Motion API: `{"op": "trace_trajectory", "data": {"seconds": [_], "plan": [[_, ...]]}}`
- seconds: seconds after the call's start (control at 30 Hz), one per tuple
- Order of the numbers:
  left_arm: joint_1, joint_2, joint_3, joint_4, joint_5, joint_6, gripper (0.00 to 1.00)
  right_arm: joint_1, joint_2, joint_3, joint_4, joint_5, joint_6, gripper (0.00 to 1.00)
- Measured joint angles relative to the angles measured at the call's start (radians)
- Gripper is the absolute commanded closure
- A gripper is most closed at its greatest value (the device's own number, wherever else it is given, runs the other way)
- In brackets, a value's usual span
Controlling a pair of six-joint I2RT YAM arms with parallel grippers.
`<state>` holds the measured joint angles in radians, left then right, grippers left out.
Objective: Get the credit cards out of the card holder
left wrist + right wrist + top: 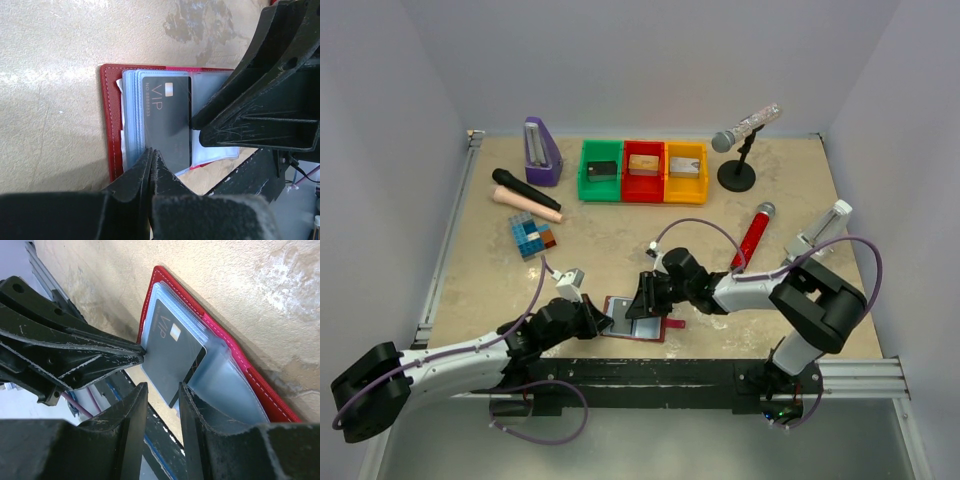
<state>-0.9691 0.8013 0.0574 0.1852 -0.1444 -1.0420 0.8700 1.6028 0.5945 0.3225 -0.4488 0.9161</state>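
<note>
Left claw (151,153) sits right up at the lens, fingers clenched tight together, tips planted on the edge of the pale blue pockets (131,125). Whether a sleeve is pinched between them, I cannot tell. Opposite it is the right claw (162,390), released, with a narrow gap between its fingers. The corner of the black card (175,352) pokes into that gap, not squeezed. "VIP" reads on the card's face beside a small silver chip. It lies on the stack of pockets, most of it tinted bluish as if under a clear sleeve, the edge nearest the right claw bare and black. The holder (111,125) lies open and flat on the table (50,75), red cover down, at the near edge just ahead of the arm bases. Both claws close in on it from opposite sides.
</note>
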Motion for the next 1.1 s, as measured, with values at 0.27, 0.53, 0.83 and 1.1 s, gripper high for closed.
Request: {"op": "trace_trajectory", "data": {"seconds": [0.27,0.53,0.83,1.1], "plan": [[0.0,-0.007,0.0,-0.003,-0.005,-0.007,1.0,0.0,0.031,0.0,0.038,-0.016,0.024,0.64],[0.0,-0.039,0.0,-0.045,-0.021,-0.014,1.0,0.0,0.031,-0.005,0.05,-0.015,0.028,0.64],[0.0,-0.051,0.0,-0.074,-0.034,-0.015,1.0,0.0,0.031,-0.015,0.061,-0.015,0.035,0.63],[0.0,-0.036,0.0,-0.066,-0.034,-0.015,1.0,0.0,0.031,-0.027,0.078,-0.016,0.039,0.61]]}}
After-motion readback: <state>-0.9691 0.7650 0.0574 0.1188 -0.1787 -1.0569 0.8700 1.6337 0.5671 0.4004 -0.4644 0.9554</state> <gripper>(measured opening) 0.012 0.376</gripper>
